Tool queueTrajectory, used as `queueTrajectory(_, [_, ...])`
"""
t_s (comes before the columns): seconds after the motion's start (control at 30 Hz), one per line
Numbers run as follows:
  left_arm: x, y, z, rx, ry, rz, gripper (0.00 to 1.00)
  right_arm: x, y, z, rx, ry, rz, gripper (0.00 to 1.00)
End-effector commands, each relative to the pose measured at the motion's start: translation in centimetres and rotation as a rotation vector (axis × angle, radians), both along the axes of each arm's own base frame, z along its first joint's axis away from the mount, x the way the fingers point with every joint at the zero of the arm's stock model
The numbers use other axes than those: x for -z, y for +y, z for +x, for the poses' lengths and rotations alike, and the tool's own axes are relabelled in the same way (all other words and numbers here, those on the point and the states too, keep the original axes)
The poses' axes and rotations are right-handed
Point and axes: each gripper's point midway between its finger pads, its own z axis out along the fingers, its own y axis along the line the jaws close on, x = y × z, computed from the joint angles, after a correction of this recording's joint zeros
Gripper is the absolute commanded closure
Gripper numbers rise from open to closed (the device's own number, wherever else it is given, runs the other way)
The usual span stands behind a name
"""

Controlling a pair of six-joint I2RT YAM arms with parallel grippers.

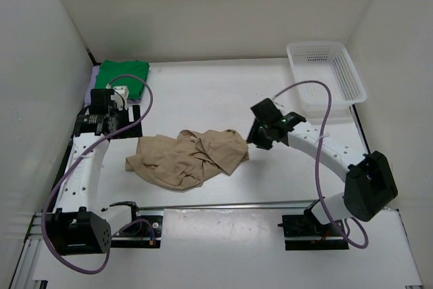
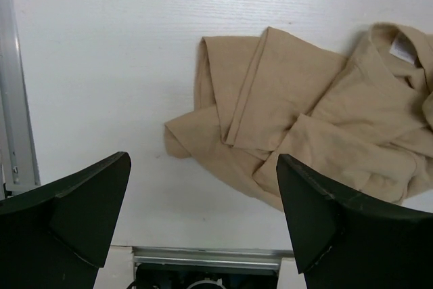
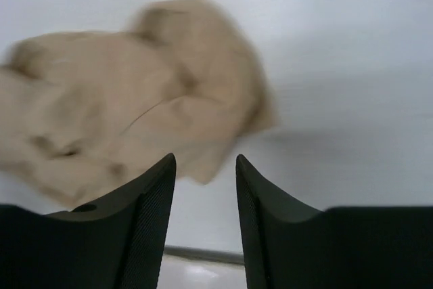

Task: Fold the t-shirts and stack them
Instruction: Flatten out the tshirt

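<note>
The beige t-shirt (image 1: 188,157) lies crumpled, its long axis running across from one arm toward the other. Its nearer end sits just ahead and left of the right gripper (image 3: 203,160), whose jaws stand parted and empty (that wrist view is blurred). The left gripper (image 2: 203,159), spread wide and holding nothing, has the heap farther ahead, to its right, so the right arm seems better placed.

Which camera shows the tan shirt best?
The top view: the whole crumpled tan shirt shows. The left wrist view crops one side; the right wrist view blurs it.
</note>
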Motion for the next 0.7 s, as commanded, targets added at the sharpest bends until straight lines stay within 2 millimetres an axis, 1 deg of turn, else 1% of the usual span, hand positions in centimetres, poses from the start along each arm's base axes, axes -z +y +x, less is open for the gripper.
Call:
queueTrajectory(0.0, [0.8,-1.6,-1.1,0.058,0.049,-0.024,0.00,3.9,-5.4,-0.9,0.118,0.158,-0.029,0.54])
queueTrajectory(0.07, [1.1,-3.3,-2.0,0.117,0.083,-0.073,0.00,4.2,-6.1,-0.6,0.095,0.154,-0.045,0.49])
queueTrajectory(0.1, [1.5,-4.7,-2.5,0.170,0.112,-0.091,0.00,3.9,-6.0,-0.4,0.078,0.141,-0.048,0.46])
queueTrajectory(0.13, [2.0,-5.7,-3.4,0.209,0.150,-0.107,0.00,3.7,-5.8,0.1,0.064,0.118,-0.043,0.44])
queueTrajectory(0.17, [2.3,-6.8,-3.8,0.250,0.162,-0.118,0.00,3.4,-4.9,0.2,0.012,0.117,-0.018,0.44])
queueTrajectory(0.2, [2.9,-8.3,-4.3,0.316,0.187,-0.112,0.00,2.9,-4.4,0.7,-0.011,0.107,0.010,0.44])
queueTrajectory(0.23, [3.8,-8.9,-4.8,0.344,0.223,-0.108,0.00,2.8,-3.6,0.9,-0.045,0.106,0.034,0.42])
queueTrajectory(0.27, [4.3,-9.6,-4.7,0.372,0.224,-0.105,0.00,3.3,-3.0,1.2,-0.086,0.120,0.038,0.42])
queueTrajectory(0.3, [5.4,-10.6,-4.9,0.414,0.257,-0.085,0.00,2.7,-1.8,1.6,-0.124,0.120,0.076,0.42])
queueTrajectory(0.33, [7.0,-10.6,-5.5,0.426,0.298,-0.062,0.00,3.6,-1.2,1.7,-0.147,0.154,0.077,0.42])
queueTrajectory(0.37, [8.2,-10.0,-5.3,0.414,0.311,-0.001,0.00,3.5,-0.8,1.9,-0.165,0.161,0.087,0.41])
queueTrajectory(0.4, [9.1,-10.0,-4.2,0.411,0.278,0.037,0.00,3.5,-0.1,1.7,-0.203,0.163,0.089,0.39])
queueTrajectory(0.43, [11.2,-9.8,-4.8,0.422,0.319,0.083,0.00,3.3,1.2,1.2,-0.261,0.157,0.090,0.35])
queueTrajectory(0.47, [11.8,-9.7,-4.5,0.422,0.314,0.110,0.00,3.0,1.9,0.8,-0.309,0.137,0.082,0.28])
queueTrajectory(0.5, [12.2,-9.8,-3.6,0.414,0.285,0.118,0.00,2.8,2.3,0.4,-0.389,0.106,0.040,0.25])
queueTrajectory(0.53, [12.7,-10.2,-3.6,0.428,0.284,0.120,0.00,2.4,4.0,-0.7,-0.476,0.076,0.003,0.23])
queueTrajectory(0.57, [12.9,-10.3,-3.3,0.428,0.281,0.120,0.00,2.8,4.2,-1.5,-0.524,0.079,-0.049,0.20])
queueTrajectory(0.6, [13.5,-10.6,-3.1,0.437,0.291,0.123,0.02,3.5,4.8,-2.3,-0.597,0.054,-0.137,0.20])
queueTrajectory(0.63, [13.6,-10.9,-2.7,0.437,0.279,0.121,0.08,3.3,5.1,-2.1,-0.613,0.031,-0.176,0.18])
queueTrajectory(0.67, [13.9,-10.9,-2.5,0.437,0.282,0.121,0.18,3.6,5.2,-2.3,-0.628,0.024,-0.213,0.18])
